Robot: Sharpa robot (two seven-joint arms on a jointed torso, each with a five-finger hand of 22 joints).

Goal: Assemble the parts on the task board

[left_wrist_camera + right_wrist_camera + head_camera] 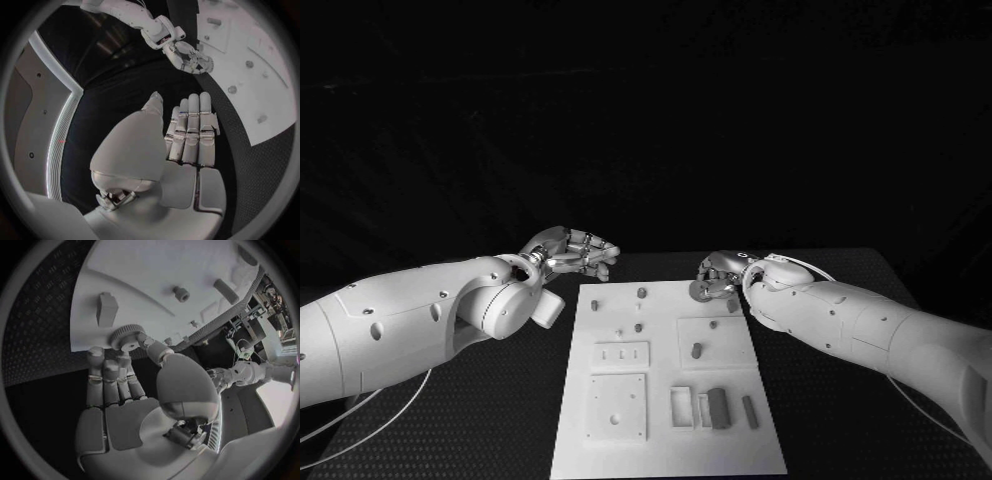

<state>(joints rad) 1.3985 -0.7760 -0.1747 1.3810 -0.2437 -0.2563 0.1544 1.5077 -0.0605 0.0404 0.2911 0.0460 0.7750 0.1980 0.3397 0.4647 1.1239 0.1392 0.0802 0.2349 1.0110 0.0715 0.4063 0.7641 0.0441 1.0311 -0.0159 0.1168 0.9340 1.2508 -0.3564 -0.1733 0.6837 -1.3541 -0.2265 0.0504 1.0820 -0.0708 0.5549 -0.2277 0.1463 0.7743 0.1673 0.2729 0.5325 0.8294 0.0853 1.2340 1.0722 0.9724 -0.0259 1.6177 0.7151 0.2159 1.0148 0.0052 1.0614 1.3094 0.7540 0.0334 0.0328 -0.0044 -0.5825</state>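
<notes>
Gripping a small round toothed part (128, 337) in its fingertips, right hand (723, 277) sits at the far right corner of the task board (668, 400). Left hand (574, 252) off the board's far left corner over the dark surface (488, 420), released, fingers partly curled, nothing held. Grey parts (718, 407) lie near board's right edge.

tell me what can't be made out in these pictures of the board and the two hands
- Head view: the right hand is partly hidden by its own wrist; how its fingers meet the round part cannot be told there.
- Right wrist view: a small ridged round part sits at the fingertips; gripped or merely touched is unclear.
- Head view: some parts on the task board are too small to identify.
- Left hand: holds nothing, beside the board.
</notes>
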